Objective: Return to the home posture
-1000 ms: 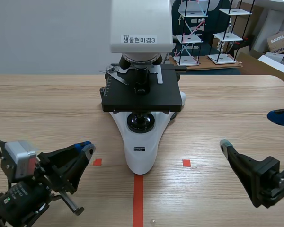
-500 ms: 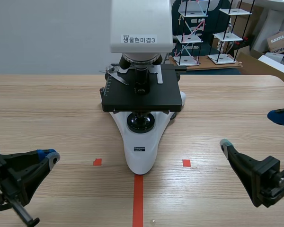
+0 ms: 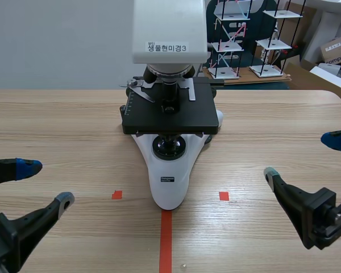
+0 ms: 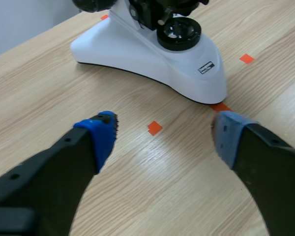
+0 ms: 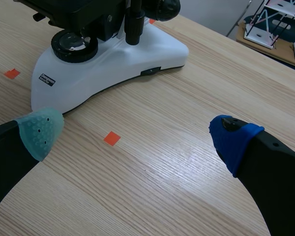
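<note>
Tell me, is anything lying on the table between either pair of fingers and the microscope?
Nothing visible does. Between the left fingers and the microscope, and between the right fingers and it, there is only bare table with small orange tape marks. Both pairs are open and empty.

1. We see a white microscope (image 3: 169, 182) standing at the middle of the wooden desk (image 3: 57, 125), its black stage (image 3: 170, 119) above the rounded base.
2. The left pincer (image 3: 46, 183) sits low at the left, fingers spread wide over bare desk, well apart from the microscope.
3. The right pincer (image 3: 300, 155) sits low at the right, fingers likewise spread wide.
4. We note an orange-red tape line (image 3: 166, 242) running from the base toward us.
5. Frame models (image 3: 256, 40) stand behind the desk.
</note>
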`<state>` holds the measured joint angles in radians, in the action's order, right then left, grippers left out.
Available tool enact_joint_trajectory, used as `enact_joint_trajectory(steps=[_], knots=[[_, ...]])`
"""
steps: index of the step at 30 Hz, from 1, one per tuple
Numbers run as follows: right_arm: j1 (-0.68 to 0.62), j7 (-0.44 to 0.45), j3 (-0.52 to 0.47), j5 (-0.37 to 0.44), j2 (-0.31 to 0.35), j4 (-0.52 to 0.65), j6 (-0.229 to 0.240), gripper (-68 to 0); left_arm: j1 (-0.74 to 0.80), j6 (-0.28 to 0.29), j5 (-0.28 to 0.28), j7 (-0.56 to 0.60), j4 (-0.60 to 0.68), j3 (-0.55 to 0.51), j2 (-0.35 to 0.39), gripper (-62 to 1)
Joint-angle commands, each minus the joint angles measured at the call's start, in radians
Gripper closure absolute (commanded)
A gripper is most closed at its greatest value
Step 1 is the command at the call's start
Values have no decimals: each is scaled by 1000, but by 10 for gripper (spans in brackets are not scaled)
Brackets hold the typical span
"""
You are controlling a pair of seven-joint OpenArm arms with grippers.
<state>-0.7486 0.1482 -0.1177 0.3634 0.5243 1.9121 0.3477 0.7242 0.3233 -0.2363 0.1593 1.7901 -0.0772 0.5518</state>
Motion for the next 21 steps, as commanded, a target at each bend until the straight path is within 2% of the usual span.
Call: enact_joint_trajectory(steps=[1,3,6,13,21], knots=[[0,11,-2,7,13,16,-4,-679,10,0,-19,8,19,-2,0,-512],[0,11,-2,7,13,16,-4,-679,31,0,-19,10,51,-4,0,-575],[0,11,-2,7,13,16,-4,-679,67,0,-18,26,92,-14,-5,-623],[0,11,-2,6,13,16,-4,-679,113,4,-14,60,136,-100,-42,-623],[0,11,-2,6,13,16,-4,-679,111,4,-14,88,136,-106,-45,-623]])
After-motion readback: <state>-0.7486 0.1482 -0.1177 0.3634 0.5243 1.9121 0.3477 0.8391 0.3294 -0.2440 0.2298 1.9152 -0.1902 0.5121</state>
